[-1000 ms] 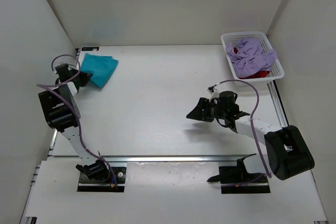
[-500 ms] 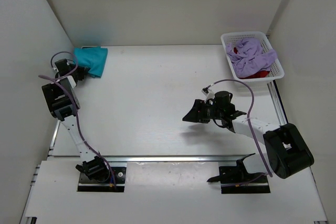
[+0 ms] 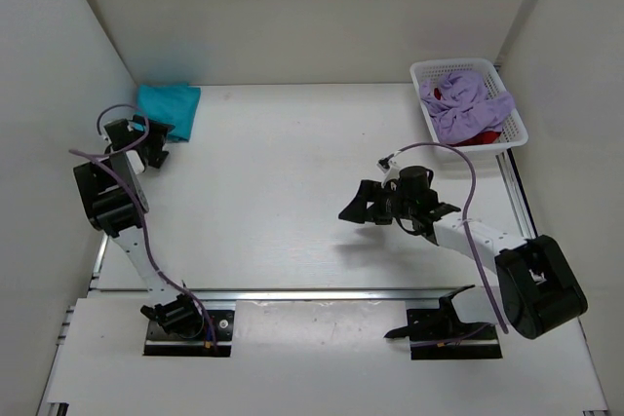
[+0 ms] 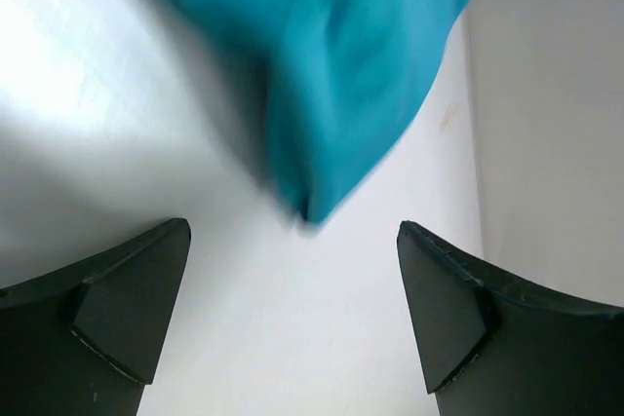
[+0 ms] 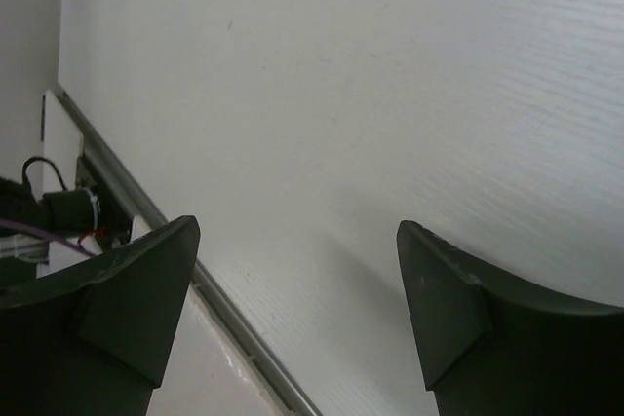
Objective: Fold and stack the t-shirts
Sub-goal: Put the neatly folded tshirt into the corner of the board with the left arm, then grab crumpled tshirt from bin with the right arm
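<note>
A folded teal t-shirt (image 3: 169, 108) lies in the far left corner of the table; the left wrist view shows its near corner (image 4: 341, 94) just ahead of my fingers. My left gripper (image 3: 153, 146) is open and empty, a short way in front of it (image 4: 292, 314). In the white mesh basket (image 3: 511, 114) at the far right, a crumpled lavender t-shirt (image 3: 468, 104) lies over a deep red t-shirt (image 3: 478, 137), which is mostly hidden. Over the middle right of the table hangs my right gripper (image 3: 359, 207), open and empty (image 5: 292, 314), pointing left.
The left side wall (image 3: 49, 94) stands close to my left arm and the teal t-shirt. A metal rail (image 3: 331, 291) runs along the table's near edge. The left arm's base (image 5: 58, 211) shows in the right wrist view.
My left gripper carried the teal t-shirt into the far left corner, opened and let it go, then drew back a little. The right gripper opened wider and shifted slightly left.
</note>
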Robot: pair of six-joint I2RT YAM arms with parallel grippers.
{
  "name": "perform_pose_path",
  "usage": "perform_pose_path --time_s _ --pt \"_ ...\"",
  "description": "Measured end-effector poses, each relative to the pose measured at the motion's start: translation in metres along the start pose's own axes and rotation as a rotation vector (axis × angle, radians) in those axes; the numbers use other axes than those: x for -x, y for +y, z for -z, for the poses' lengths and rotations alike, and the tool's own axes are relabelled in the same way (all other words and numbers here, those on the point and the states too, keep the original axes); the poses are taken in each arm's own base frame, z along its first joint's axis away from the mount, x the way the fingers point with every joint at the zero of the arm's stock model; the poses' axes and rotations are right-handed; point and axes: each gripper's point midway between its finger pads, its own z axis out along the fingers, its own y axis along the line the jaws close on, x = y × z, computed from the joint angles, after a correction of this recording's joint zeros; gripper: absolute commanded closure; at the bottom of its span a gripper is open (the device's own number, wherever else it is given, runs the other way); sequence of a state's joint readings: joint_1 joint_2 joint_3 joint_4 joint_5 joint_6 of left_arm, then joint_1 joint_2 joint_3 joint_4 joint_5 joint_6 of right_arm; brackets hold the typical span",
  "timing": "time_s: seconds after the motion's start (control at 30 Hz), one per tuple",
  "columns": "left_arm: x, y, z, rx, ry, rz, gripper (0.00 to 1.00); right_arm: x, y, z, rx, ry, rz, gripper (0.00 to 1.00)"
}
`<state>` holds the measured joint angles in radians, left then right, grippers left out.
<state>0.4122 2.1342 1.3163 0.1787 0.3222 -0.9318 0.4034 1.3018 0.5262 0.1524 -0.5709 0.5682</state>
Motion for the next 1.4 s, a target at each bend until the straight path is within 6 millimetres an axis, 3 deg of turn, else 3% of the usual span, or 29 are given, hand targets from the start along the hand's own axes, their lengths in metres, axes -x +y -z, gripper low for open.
perform_pose_path --time_s 0.03,0.07,0.17,0.27,0.4,0.5,0.57,0.67,0.83,0.93,1.1,1.2,1.4 --pt "-0.008 0.005 0.011 0.017 0.003 0.001 0.01 0.004 -0.002 0.001 -0.017 -0.016 0.010 0.18" --pt "-0.017 0.010 0.025 0.036 -0.001 -0.004 0.01 0.009 -0.004 0.004 -0.036 -0.038 0.019 0.01" --pt "-0.047 0.023 0.066 0.090 0.001 -0.030 0.01 0.027 -0.010 0.013 -0.081 -0.119 0.041 0.01" --pt "-0.078 0.021 0.103 0.099 -0.023 -0.100 0.02 0.049 -0.018 0.024 -0.118 -0.204 0.060 0.01" --pt "-0.133 -0.027 0.143 -0.015 -0.049 -0.283 0.01 0.070 -0.034 0.029 -0.201 -0.294 0.110 0.01" --pt "-0.192 -0.088 0.166 -0.184 -0.063 -0.473 0.02 0.086 -0.048 0.027 -0.248 -0.347 0.141 0.01" --pt "-0.235 -0.114 0.178 -0.281 -0.045 -0.571 0.01 0.100 -0.063 0.023 -0.304 -0.388 0.159 0.01" --pt "-0.273 -0.117 0.175 -0.316 -0.010 -0.653 0.01 0.120 -0.085 0.014 -0.399 -0.431 0.199 0.01" --pt "-0.290 -0.091 0.130 -0.219 0.002 -0.704 0.02 0.160 -0.099 -0.007 -0.502 -0.499 0.320 0.01" --pt "-0.300 -0.088 0.116 -0.177 -0.052 -0.757 0.01 0.173 -0.107 -0.016 -0.567 -0.532 0.369 0.01" --pt "-0.338 -0.117 0.118 -0.233 -0.196 -0.965 0.01 0.179 -0.122 -0.033 -0.687 -0.536 0.425 0.00" --pt "-0.362 -0.123 0.123 -0.274 -0.235 -1.068 0.01 0.181 -0.123 -0.042 -0.713 -0.521 0.459 0.01" --pt "-0.358 -0.129 0.119 -0.273 -0.270 -1.166 0.01 0.185 -0.125 -0.034 -0.682 -0.554 0.458 0.00"
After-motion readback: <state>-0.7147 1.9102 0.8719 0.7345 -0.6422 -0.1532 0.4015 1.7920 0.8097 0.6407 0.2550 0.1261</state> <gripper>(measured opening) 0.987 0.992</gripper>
